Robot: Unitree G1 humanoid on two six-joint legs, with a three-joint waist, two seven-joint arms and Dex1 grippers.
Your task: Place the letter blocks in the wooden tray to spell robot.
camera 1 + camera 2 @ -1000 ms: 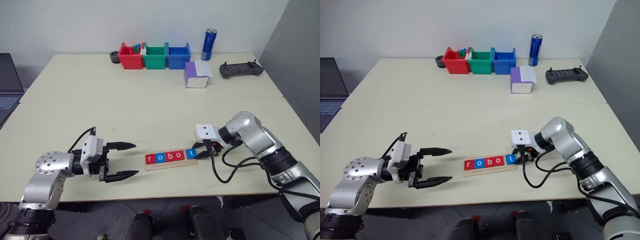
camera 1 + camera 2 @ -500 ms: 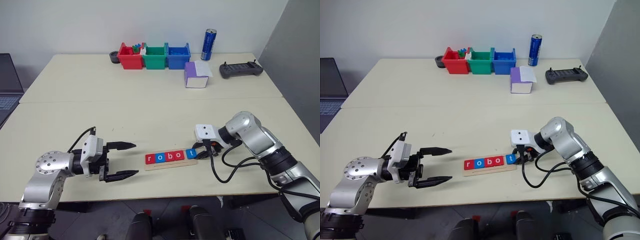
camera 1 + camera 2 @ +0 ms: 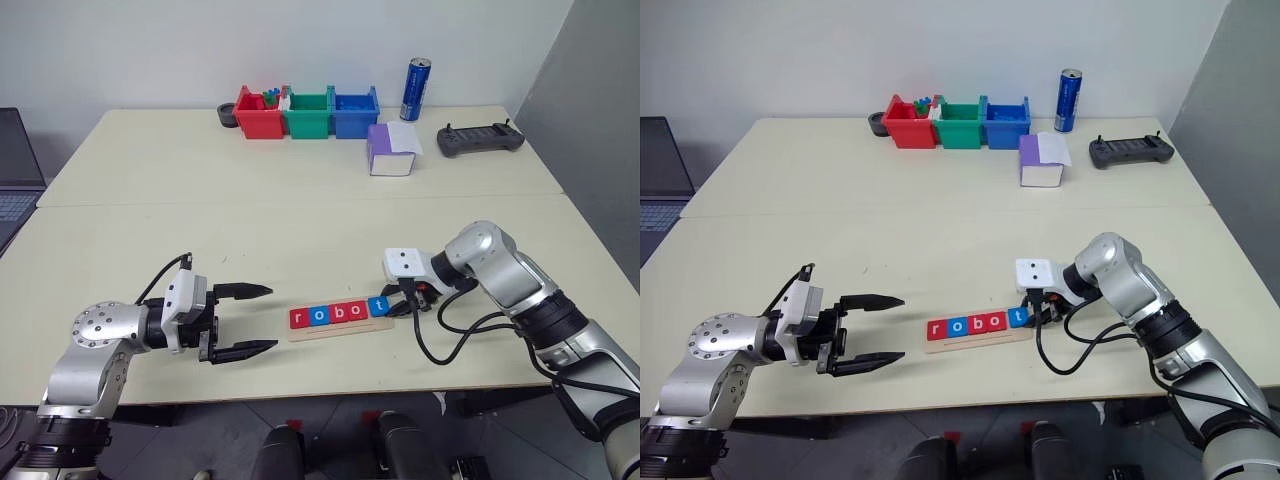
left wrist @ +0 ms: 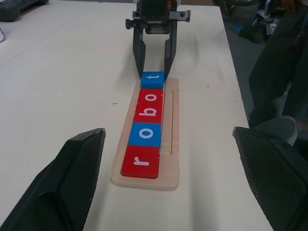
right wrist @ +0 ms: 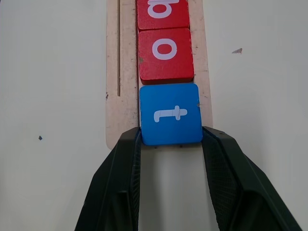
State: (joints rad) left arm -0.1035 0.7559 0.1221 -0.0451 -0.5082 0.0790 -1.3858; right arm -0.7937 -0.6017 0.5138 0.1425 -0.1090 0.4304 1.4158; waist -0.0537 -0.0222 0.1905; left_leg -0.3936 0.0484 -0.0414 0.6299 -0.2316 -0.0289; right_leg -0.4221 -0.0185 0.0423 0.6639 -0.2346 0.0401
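Spelling is pretty much done here, judging by how things lie. Everything can be placed off the wooden tray (image 3: 340,327), which sits near the front edge of the table (image 3: 300,215), between the two arms.

Going big to small: the table is mostly bare around the tray, with the coloured bins (image 3: 308,112), a purple-and-white box (image 3: 392,150), a can (image 3: 417,88) and a controller (image 3: 481,140) all parked well beyond the tray at the far side. None of that looks needed.

On the tray, five letter blocks (image 4: 146,127) are lined up touching each other: red r, blue o, red b, red o, blue t. So "robot" is already readable.

What's left seems tiny. The blue t (image 5: 171,114) sits at the tray's right end, and in the right wrist view it is pinched between the fingers of the right gripper (image 5: 171,139), partly closed, with its outer edge hanging a bit past the tray's end. It probably just needs to be let go, maybe after a nudge inward.

The left gripper (image 3: 247,320) is held wide open with nothing in it, just off the tray's left end, not touching it.
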